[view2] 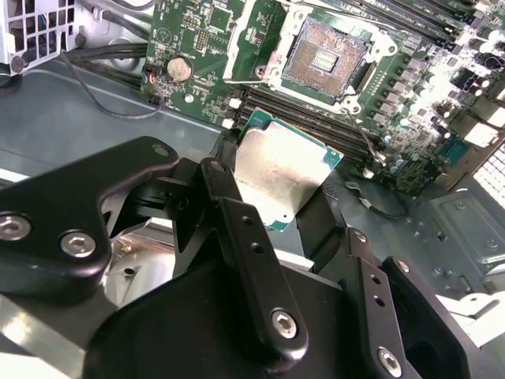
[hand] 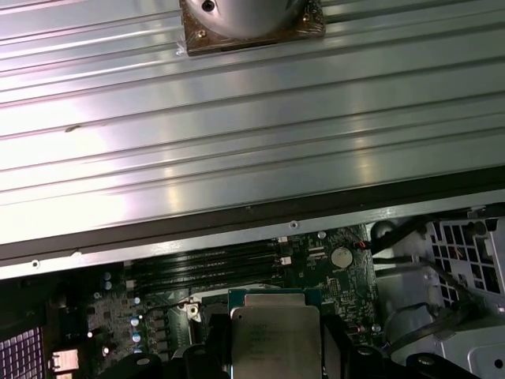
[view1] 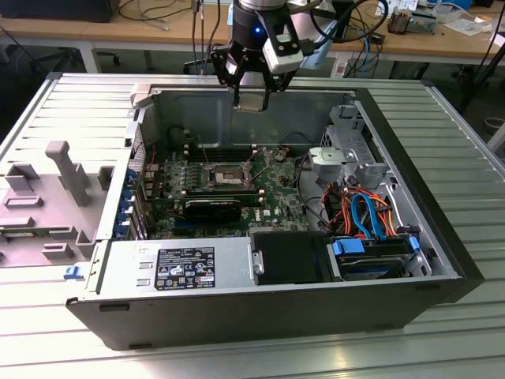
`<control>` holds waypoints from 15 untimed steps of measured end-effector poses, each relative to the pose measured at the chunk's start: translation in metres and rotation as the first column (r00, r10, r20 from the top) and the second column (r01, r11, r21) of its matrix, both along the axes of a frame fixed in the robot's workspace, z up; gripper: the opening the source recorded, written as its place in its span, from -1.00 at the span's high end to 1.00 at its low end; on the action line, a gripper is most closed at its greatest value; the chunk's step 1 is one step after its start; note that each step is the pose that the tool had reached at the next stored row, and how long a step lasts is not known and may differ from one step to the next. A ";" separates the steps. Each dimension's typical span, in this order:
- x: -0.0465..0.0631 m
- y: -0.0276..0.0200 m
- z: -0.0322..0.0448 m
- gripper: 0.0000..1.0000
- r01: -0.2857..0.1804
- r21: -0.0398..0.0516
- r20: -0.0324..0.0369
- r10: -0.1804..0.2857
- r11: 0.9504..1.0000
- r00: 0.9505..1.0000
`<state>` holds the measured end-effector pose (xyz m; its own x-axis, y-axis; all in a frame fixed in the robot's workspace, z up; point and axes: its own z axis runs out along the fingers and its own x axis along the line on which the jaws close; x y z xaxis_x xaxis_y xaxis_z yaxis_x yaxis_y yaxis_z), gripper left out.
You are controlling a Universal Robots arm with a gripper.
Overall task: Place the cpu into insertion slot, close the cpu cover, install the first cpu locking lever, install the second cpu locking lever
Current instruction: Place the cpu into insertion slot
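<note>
Exterior view: I see the gripper [view1: 251, 101] clamped on the cpu [view1: 251, 96], hanging over the case [view1: 197, 118] at its 12 o'clock wall. The slot [view1: 225, 174] lies uncovered on the green board [view1: 276, 188], at about 7 o'clock from the gripper and well apart from it. In the second wrist view, black fingers [view2: 316, 225] pinch the chip's opposite edges, its silver face showing.

Ribbed metal table [view1: 465, 158] under open computer case [view1: 237, 316]
</note>
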<state>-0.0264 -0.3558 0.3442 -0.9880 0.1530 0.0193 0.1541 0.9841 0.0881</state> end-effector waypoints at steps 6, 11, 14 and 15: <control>0.000 0.0000 -0.0004 -0.09 0.007 0.000 0.000 -0.007 1.000 1.000; 0.000 0.0000 -0.0009 -0.09 0.015 0.000 0.000 -0.015 1.000 1.000; 0.000 0.0000 -0.0012 -0.09 0.018 0.000 0.000 -0.018 1.000 1.000; 0.000 0.0000 -0.0013 -0.09 0.018 0.000 0.000 -0.018 1.000 1.000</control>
